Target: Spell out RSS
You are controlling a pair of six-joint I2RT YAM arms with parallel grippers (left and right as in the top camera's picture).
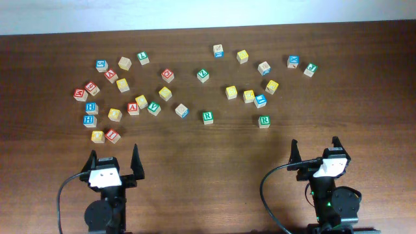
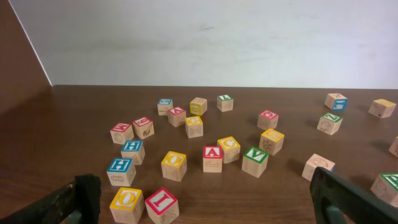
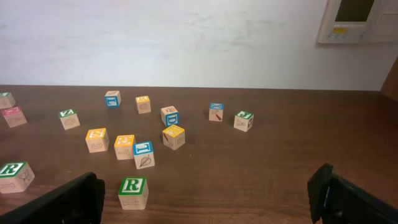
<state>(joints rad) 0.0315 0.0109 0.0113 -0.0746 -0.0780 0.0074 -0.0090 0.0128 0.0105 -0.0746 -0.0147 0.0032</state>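
Note:
Two green R cubes lie mid-table: one (image 1: pixel 264 121) in front of my right gripper, also in the right wrist view (image 3: pixel 133 192), and one (image 1: pixel 207 117) further left (image 3: pixel 13 176). Two yellow-faced cubes (image 1: pixel 231 92) (image 1: pixel 248 96) sit side by side behind them, also in the right wrist view (image 3: pixel 96 140) (image 3: pixel 124 147). Their letters are too small to read as S. My left gripper (image 1: pixel 115 158) (image 2: pixel 205 205) and right gripper (image 1: pixel 316 151) (image 3: pixel 205 199) are open and empty at the near edge.
Several other letter cubes are scattered across the far half of the table. A dense cluster sits at the left, with a yellow O cube (image 2: pixel 127 204) and a red I cube (image 2: pixel 161 204) just ahead of my left fingers. More cubes lie at the back right (image 1: pixel 293 62).

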